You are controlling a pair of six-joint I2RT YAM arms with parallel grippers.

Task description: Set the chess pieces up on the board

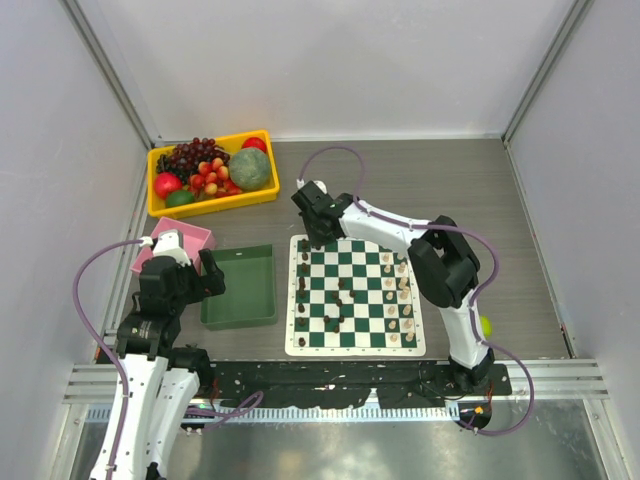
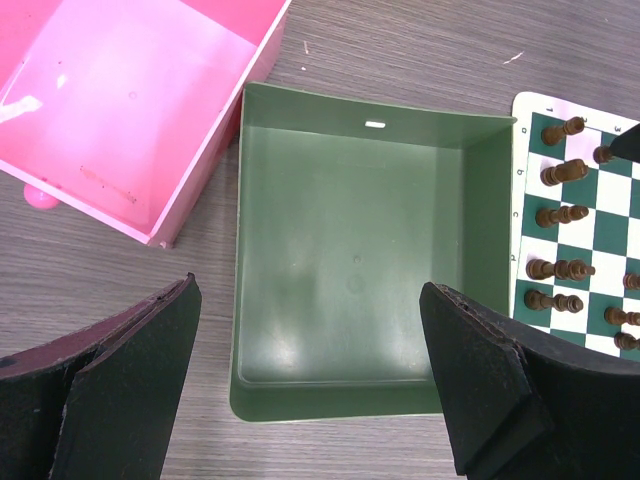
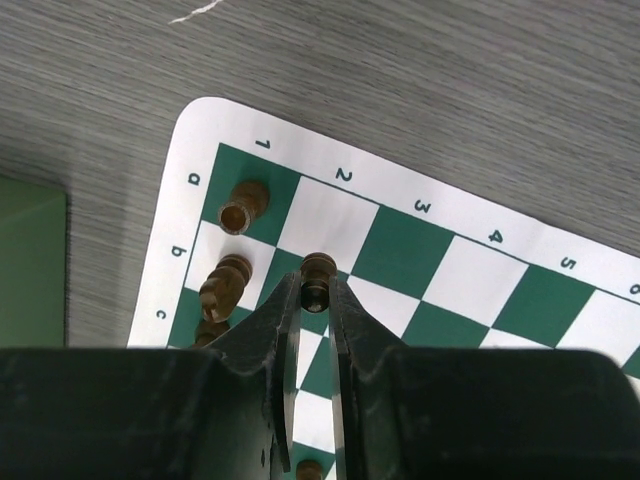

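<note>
The green and white board (image 1: 355, 296) lies in front of the right arm. Dark pieces (image 1: 302, 286) stand along its left side and some in the middle; cream pieces (image 1: 401, 290) stand along its right side. My right gripper (image 1: 318, 237) is at the board's far left corner, shut on a dark brown pawn (image 3: 317, 280) over the second column, next to two dark pieces (image 3: 244, 203) in the edge column. My left gripper (image 2: 310, 375) is open and empty, above the left edge of the green tray (image 2: 350, 250). Dark pieces (image 2: 563, 270) also show in the left wrist view.
A pink box (image 1: 175, 245) sits left of the green tray (image 1: 240, 287). A yellow bin of fruit (image 1: 212, 170) stands at the back left. A small green ball (image 1: 486, 325) lies right of the board.
</note>
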